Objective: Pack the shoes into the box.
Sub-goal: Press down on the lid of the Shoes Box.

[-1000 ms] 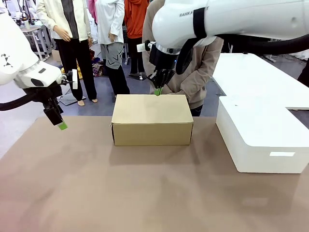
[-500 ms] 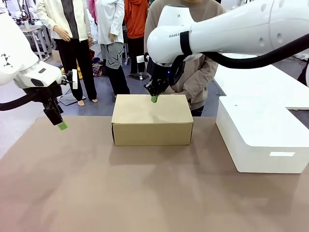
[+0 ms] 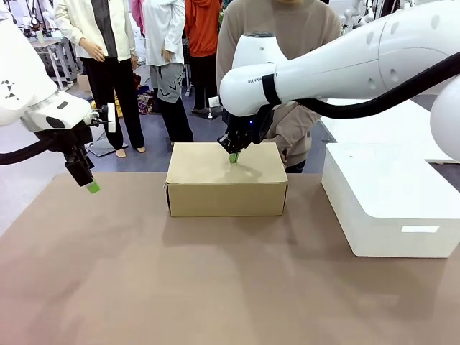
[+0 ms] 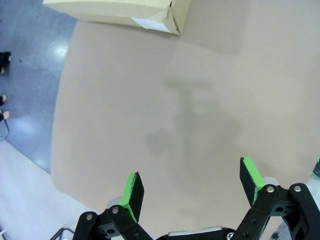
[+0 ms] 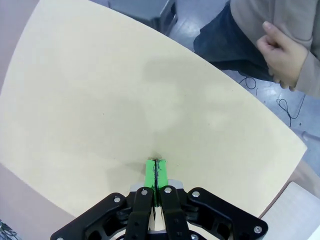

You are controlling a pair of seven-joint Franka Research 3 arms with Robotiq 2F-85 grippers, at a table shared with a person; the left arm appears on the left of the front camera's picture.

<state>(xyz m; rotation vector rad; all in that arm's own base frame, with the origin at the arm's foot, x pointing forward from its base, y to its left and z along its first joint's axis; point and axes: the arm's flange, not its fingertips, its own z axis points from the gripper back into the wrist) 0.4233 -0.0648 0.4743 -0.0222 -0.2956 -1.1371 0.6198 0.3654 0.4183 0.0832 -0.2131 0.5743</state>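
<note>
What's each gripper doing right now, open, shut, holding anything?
Left gripper: open, empty, above the table.
Right gripper: shut, empty, fingers pressing on the closed box lid.

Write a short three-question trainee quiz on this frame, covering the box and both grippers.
1. True or false: the box's lid is shut.
2. Which gripper has its fingertips on the lid? A) left gripper B) right gripper C) both
3. Fill in: the left gripper hangs over the bare ____, with its jaws ____.

Key
1. True; the lid lies flat and nothing of the inside is visible.
2. B; the right wrist view shows its green pads pressed together, tips down on the tan lid, holding nothing.
3. table; open. It hangs well to the left of the box.
</note>
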